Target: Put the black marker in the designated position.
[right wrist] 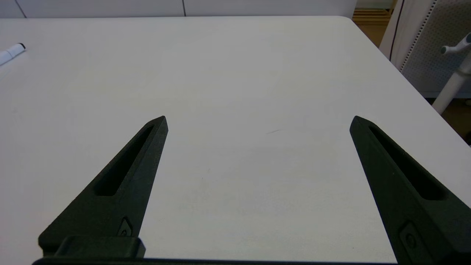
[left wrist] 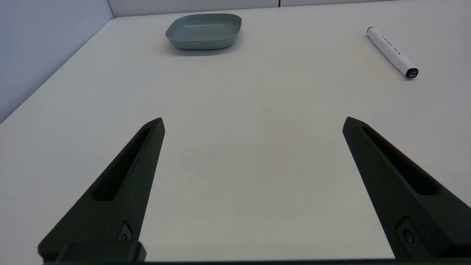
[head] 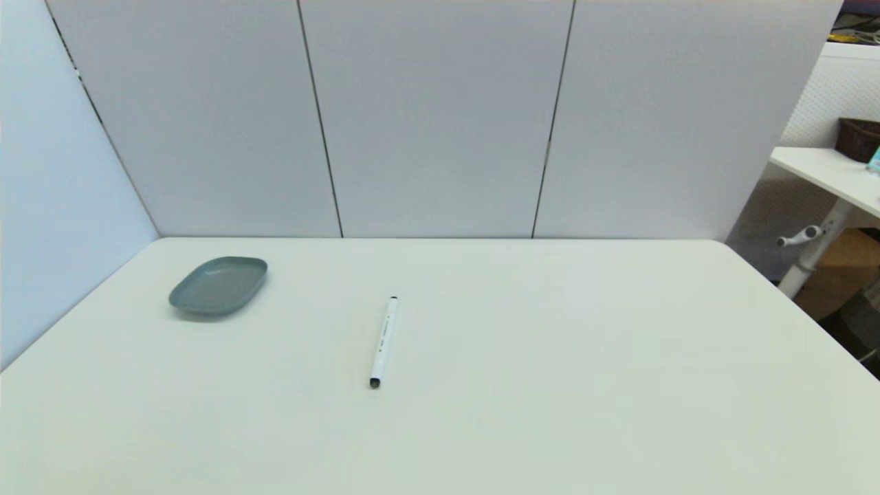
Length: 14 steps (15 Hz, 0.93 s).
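Observation:
The black marker [head: 383, 342], a slim white barrel with black end caps, lies flat near the middle of the table, pointing away from me; it also shows in the left wrist view [left wrist: 392, 52] and one end of it in the right wrist view [right wrist: 11, 53]. A grey-green dish [head: 218, 284] [left wrist: 204, 31] sits at the table's back left, with nothing in it. My left gripper [left wrist: 253, 123] hovers low over the near left of the table, open and empty, well short of the marker. My right gripper [right wrist: 258, 122] is open and empty over the near right. Neither arm shows in the head view.
White panel walls close off the table's back and left side. The table's right edge [right wrist: 404, 79] drops off beside another white desk [head: 828, 175] with a dark basket [head: 858, 138].

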{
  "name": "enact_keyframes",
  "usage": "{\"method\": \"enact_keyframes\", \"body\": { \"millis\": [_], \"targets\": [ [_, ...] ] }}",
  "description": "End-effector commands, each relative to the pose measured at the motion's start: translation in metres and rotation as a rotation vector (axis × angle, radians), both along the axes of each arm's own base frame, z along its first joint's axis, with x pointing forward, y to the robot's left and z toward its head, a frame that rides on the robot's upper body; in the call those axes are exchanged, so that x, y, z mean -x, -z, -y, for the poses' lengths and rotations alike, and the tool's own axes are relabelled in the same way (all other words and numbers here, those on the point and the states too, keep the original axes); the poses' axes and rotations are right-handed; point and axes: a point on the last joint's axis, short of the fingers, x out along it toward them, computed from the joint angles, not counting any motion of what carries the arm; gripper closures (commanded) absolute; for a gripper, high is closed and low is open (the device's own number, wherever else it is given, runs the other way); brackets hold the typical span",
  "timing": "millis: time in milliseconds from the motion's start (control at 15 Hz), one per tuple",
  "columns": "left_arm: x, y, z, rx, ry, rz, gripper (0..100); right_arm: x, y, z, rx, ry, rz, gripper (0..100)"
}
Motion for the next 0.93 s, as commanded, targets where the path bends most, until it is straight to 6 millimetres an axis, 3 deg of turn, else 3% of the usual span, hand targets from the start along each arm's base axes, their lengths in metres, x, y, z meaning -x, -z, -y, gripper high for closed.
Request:
{"method": "enact_keyframes", "body": {
  "millis": [67,933],
  "targets": [
    [0.0000,0.0000,0.0000,0.000,0.000,0.000,0,0.0000,0.0000,0.0000,0.000,0.000,0.000,0],
    [-0.0016,-0.0063,-0.0008,0.026,-0.035,-0.004,0,0.0000,0.0000,0.0000,0.000,0.000,0.000,0]
  ]
}}
